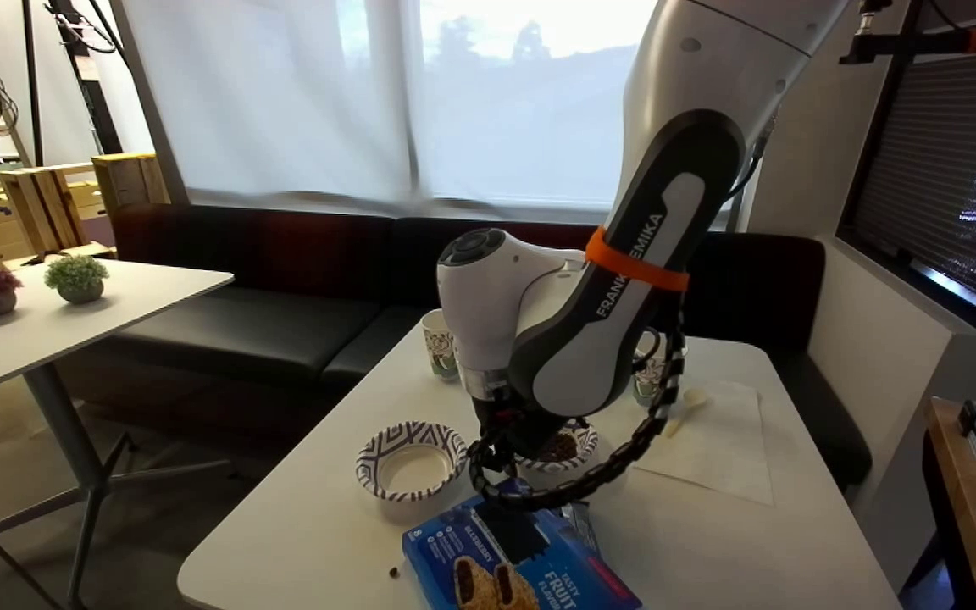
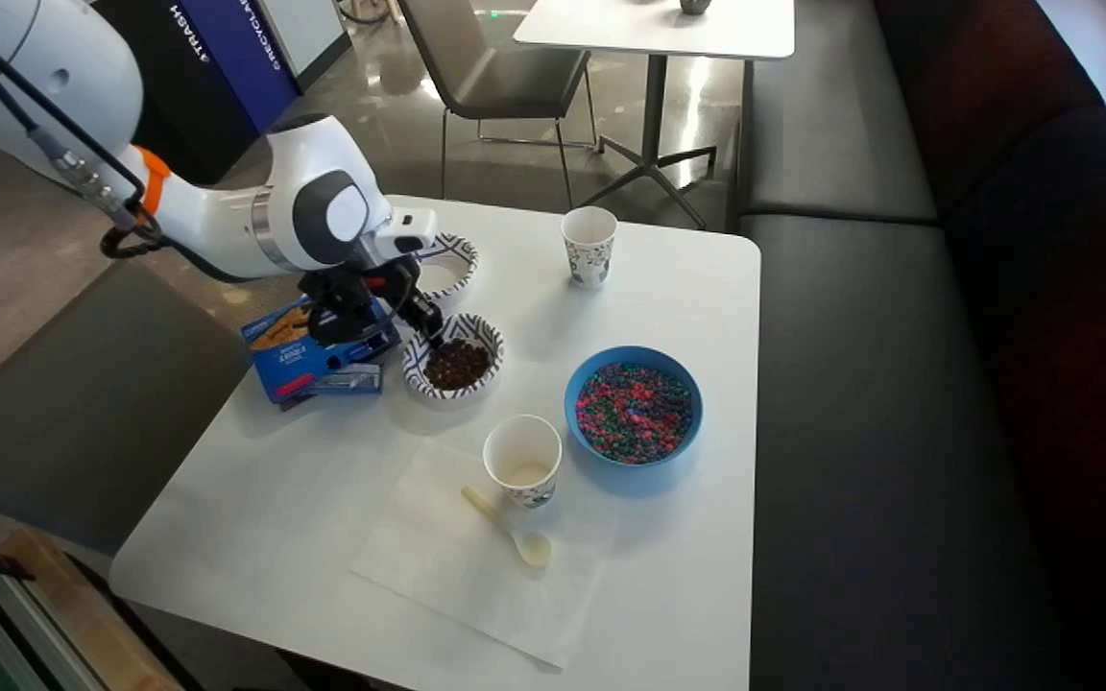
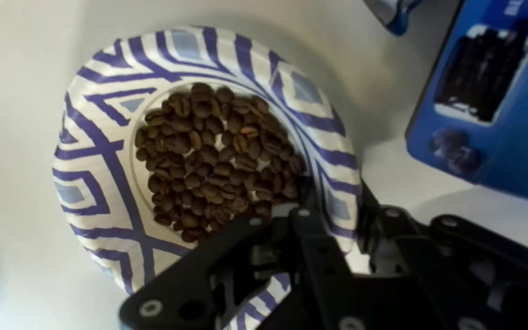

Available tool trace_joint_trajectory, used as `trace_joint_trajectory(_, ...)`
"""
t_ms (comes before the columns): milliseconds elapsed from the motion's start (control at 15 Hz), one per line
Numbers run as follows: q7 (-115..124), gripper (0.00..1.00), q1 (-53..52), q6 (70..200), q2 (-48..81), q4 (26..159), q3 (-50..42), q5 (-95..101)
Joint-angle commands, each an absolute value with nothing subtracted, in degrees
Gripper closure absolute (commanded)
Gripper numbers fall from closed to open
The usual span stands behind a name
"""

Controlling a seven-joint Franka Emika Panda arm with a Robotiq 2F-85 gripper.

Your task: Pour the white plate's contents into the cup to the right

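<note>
Coffee beans [image 3: 213, 169] lay heaped in the white paper plate [image 3: 108, 183] with the dark geometric rim, which appeared to rest on the surface [image 2: 678, 547], near the blueberry snack box [image 1: 513, 551]. My pincer [image 3: 337, 197] was closing on that rim, one jaw inside by the beans, the other outside, the paper between. I judged that an edge hold suited the pour: it left the far lip free for tipping, though thin paper might buckle under the load. I took the printed paper cup [image 2: 522, 463] near the spoon [image 2: 534, 550] for the target, rather than its twin [image 2: 589, 254]; it stood upright, its mouth ready for beans.

Only the wrist view let me tell single beans and see both sides of the grip. In an exterior view I could look into the target cup and find a blue bowl [image 2: 635, 403] of coloured bits; in an exterior view the arm [image 1: 577, 377] hid much of that cup, yet a dark bit [image 1: 393, 573], perhaps a stray bean, showed by the box.
</note>
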State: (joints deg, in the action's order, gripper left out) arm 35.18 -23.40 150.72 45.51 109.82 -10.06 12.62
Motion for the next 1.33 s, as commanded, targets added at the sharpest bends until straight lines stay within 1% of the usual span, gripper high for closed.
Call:
trace_joint_trajectory(0,37.31,0.96,-25.21,149.49,45.3,110.14,-11.6,12.64)
trace_joint_trajectory(67,37.78,1.0,-25.43,149.4,44.79,110.58,-11.94,12.76)
trace_joint_trajectory(333,41.71,0.98,-27.4,148.54,41.04,114.47,-13.76,13.11)
trace_joint_trajectory(733,51.44,0.98,-30.87,148.38,30.78,125.43,-16.6,17.01)
trace_joint_trajectory(1067,57.61,0.98,-29.38,151.73,19.73,135.65,-17.97,25.96)
trace_joint_trajectory(1267,59.74,0.98,-26.17,152.35,13.01,140.69,-17.86,32.92)
